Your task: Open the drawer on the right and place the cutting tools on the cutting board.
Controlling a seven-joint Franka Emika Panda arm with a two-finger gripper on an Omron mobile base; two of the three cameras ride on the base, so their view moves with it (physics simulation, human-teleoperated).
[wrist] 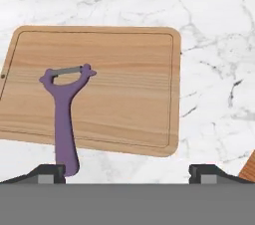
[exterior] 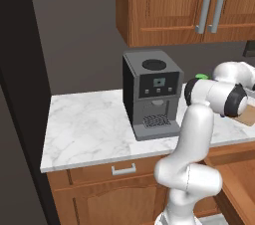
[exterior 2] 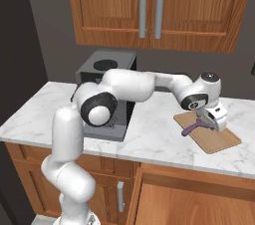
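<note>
Bare marble counter (wrist: 214, 30) surrounds the cutting board (wrist: 124, 94); the coffee machine (exterior 2: 107, 94) stands well apart.

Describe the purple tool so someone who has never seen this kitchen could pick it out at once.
Start at the coffee machine on the marble counter, then look right to the cutting board. The purple tool lies on its near-left part, its handle end overhanging onto the marble. It is the only purple thing, with a forked head holding a grey blade.

Wooden cutting board (wrist: 114, 89), marble counter (wrist: 214, 45)
</note>
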